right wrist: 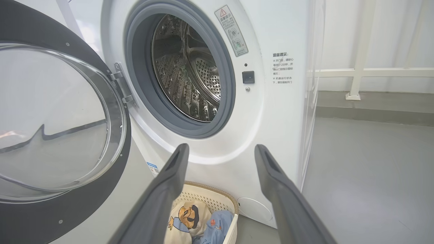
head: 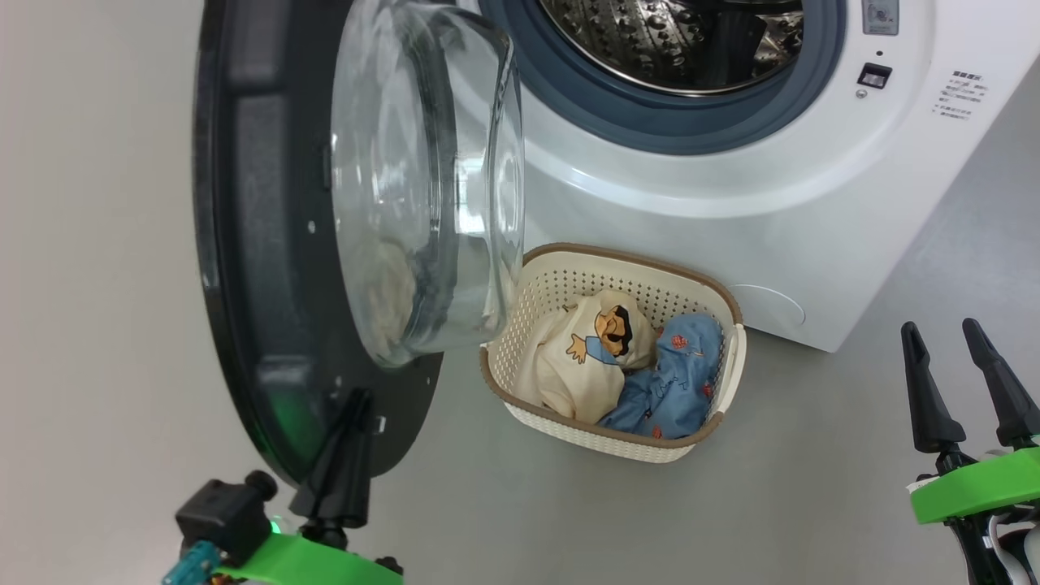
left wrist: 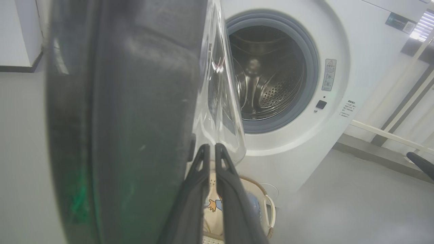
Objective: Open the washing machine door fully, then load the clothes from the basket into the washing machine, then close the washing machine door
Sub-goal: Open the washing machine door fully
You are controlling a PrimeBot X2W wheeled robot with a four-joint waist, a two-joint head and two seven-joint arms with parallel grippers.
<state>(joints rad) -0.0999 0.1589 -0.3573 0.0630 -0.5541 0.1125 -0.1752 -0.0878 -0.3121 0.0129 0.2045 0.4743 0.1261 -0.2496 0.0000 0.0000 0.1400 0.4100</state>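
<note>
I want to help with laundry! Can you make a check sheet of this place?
Surface: smooth grey floor.
Job's things: big white front-loading washing machine, steel drum showing no clothes; round glossy black door with bulging glass window, swung open; cream perforated plastic basket with brown rim on the floor, holding a cream cartoon-print garment and a blue one.
Clutter: nothing seen.
Grippers: left gripper, dark fingers shut by the door's lower edge; right gripper, fingers open, holding nothing.
Cables: nothing seen.
Surroundings: white wall, white railing.

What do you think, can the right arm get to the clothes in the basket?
Probably yes. The right gripper is open, bare floor lies between it and the basket, and the washing machine door stands at the basket's other side.
</note>
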